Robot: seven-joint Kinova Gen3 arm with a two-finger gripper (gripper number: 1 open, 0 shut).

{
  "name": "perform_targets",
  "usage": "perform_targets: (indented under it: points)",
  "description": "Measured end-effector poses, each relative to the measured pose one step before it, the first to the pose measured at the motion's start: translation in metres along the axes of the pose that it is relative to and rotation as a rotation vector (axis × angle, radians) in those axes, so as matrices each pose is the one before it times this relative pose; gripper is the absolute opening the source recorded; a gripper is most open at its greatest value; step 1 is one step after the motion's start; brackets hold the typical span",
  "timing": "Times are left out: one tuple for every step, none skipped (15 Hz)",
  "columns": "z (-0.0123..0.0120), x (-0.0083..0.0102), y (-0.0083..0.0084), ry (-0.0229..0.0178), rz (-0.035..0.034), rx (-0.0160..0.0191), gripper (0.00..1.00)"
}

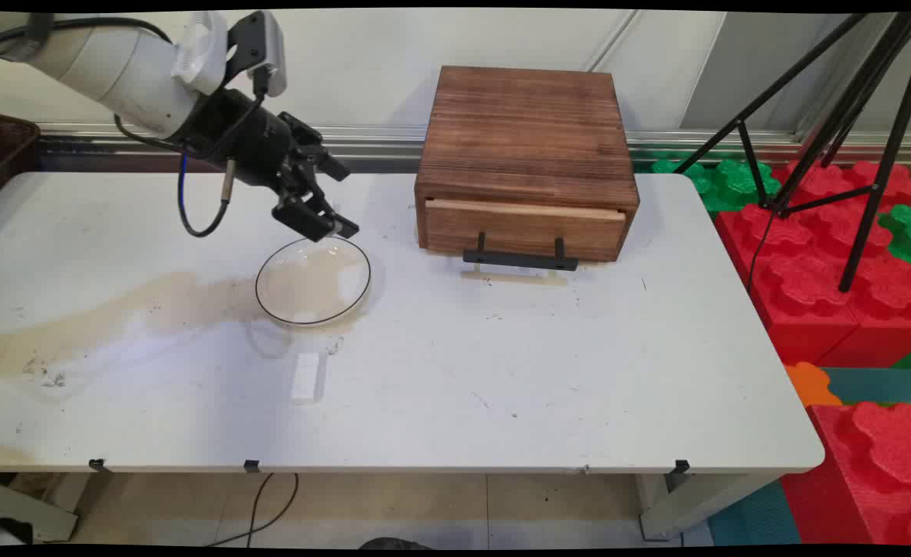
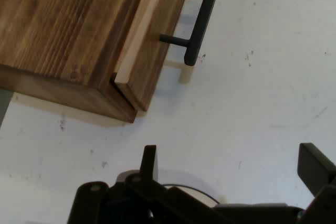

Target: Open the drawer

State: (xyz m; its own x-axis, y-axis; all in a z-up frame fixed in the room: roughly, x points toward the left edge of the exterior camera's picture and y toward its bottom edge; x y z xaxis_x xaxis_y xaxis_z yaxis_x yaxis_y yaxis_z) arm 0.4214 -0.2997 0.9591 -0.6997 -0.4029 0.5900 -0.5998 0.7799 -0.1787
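My gripper [image 1: 346,201] hangs open well above the far rim of a clear glass plate [image 1: 312,280] with a dark edge, which lies flat on the white table [image 1: 502,371]. Its lower finger [image 1: 343,227] looks close to that rim but does not touch it. In the hand view the gripper [image 2: 232,158] has nothing between its fingers, and a bit of the plate [image 2: 189,188] shows behind the linkage. To the right stands a brown wooden drawer box [image 1: 525,147] with a black bar handle [image 1: 521,260]. Its drawer [image 2: 152,51] sits slightly ajar.
The arm's brownish shadow [image 1: 115,309] runs across the table's left part onto the plate. A dark woven basket [image 1: 3,147] sits at the far left edge. Off the table's right side are a black tripod [image 1: 850,139] and red and green foam blocks [image 1: 827,263].
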Motion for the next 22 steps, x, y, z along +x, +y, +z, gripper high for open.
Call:
perform_targets:
  points:
    - [0.00093, 0.00265, 0.00047, 0.00122, 0.00054, 0.00081, 1.0]
    - [0.00115, 0.00285, 0.00048, 0.00099, 0.00067, 0.00123, 1.0]
    - [0.00089, 0.00214, 0.00033, 0.00074, 0.00086, 0.00121, 1.0]
    - [0.00143, 0.00331, 0.00057, 0.00034, 0.00164, 0.00198, 1.0]
    - [0.00094, 0.00213, 0.00039, 0.00038, 0.00138, 0.00114, 1.0]
    - [0.0017, 0.00374, 0.00065, -0.00066, 0.00352, 0.00245, 1.0]
    - [0.00151, 0.00327, 0.00051, 0.00031, 0.00367, 0.00215, 1.0]
    - [0.00212, 0.00464, 0.0007, 0.00227, 0.00603, 0.00239, 1.0]
    - [0.00188, 0.00356, 0.00062, 0.00134, 0.00489, 0.00117, 1.0]
    - [0.00202, 0.00346, 0.00053, 0.00093, 0.00496, 0.00084, 1.0]
    - [0.00167, 0.00256, 0.0004, 0.00013, 0.0042, 0.00028, 1.0]
    - [0.00245, 0.00347, 0.00061, -0.00032, 0.00605, 0.00042, 1.0]
    - [0.00184, 0.00228, 0.00055, -0.00088, 0.00489, -0.00031, 1.0]
    - [0.00286, 0.00333, 0.00075, -0.00162, 0.00732, -0.00037, 1.0]
    - [0.00366, 0.00386, 0.00115, -0.00272, 0.008, -0.00073, 1.0]
    - [0.00421, 0.00387, 0.00122, -0.00356, 0.00696, -0.00105, 1.0]
    - [0.0036, 0.00317, 0.00108, -0.00344, 0.00437, -0.00057, 1.0]
    - [0.00256, 0.00203, 0.00086, -0.00289, 0.00234, -0.00024, 1.0]
    - [0.00404, 0.00306, 0.00108, -0.00407, 0.00278, -0.00049, 1.0]
    - [0.00263, 0.00205, 0.00072, -0.00275, 0.00181, 0.00011, 1.0]
    - [0.00395, 0.00299, 0.00095, -0.00401, 0.00261, 0.00029, 1.0]
    - [0.0027, 0.00201, 0.00057, -0.00285, 0.00157, 0.00031, 1.0]
